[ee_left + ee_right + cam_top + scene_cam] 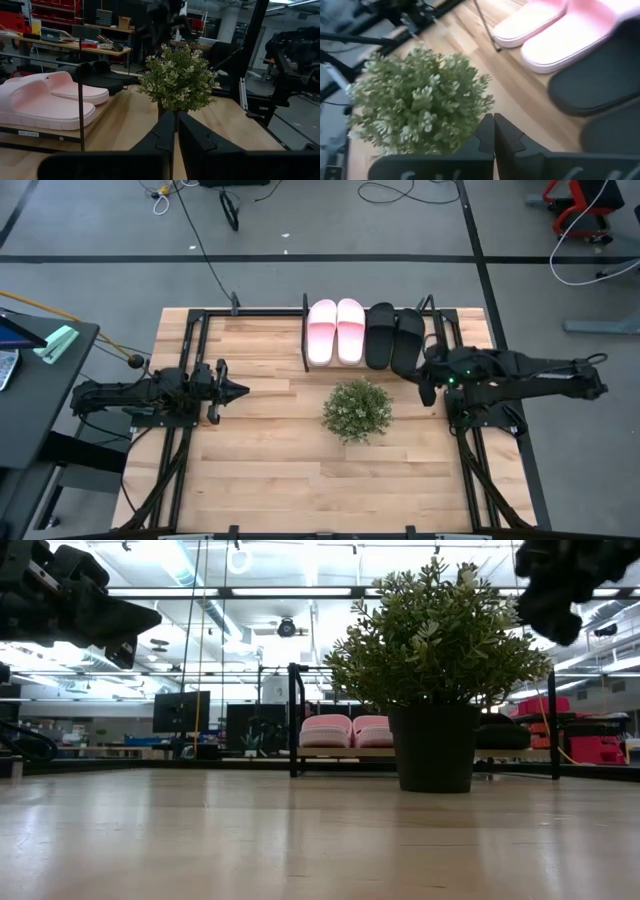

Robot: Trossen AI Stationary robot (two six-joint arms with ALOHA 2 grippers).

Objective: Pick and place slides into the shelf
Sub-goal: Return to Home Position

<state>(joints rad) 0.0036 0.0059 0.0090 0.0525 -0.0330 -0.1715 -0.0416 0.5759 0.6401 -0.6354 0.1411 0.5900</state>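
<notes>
My left gripper (238, 390) sits at the left-middle of the overhead frame. Its fingers (162, 135) are pressed together on nothing and aim toward the centre of the table. My right gripper (428, 390) is right of centre, just below the right end of the shelf (305, 340). Its fingers (482, 132) are also closed on each other, with nothing between them.

Between the two grippers stands the plant (357, 410), bushy and green, in a black pot (433, 745). Above it, at top centre, all four slides lie side by side on the shelf. The pink slides (336, 330) are on the left. The black slides (392, 337) are on the right, and the outermost one is a little skewed and just beside my right arm.

The table (260, 470) is pale wood planking with a black frame along its edges. Around it is a grey floor (100, 240) crossed by dark lines, with loose cables (200, 240) trailing across the upper part. From table height the room behind shows ceiling strip lights (190, 565) and dark monitors (181, 710).

A small tag (29, 133) hangs on the shelf's left side rail; I cannot read its print.
</notes>
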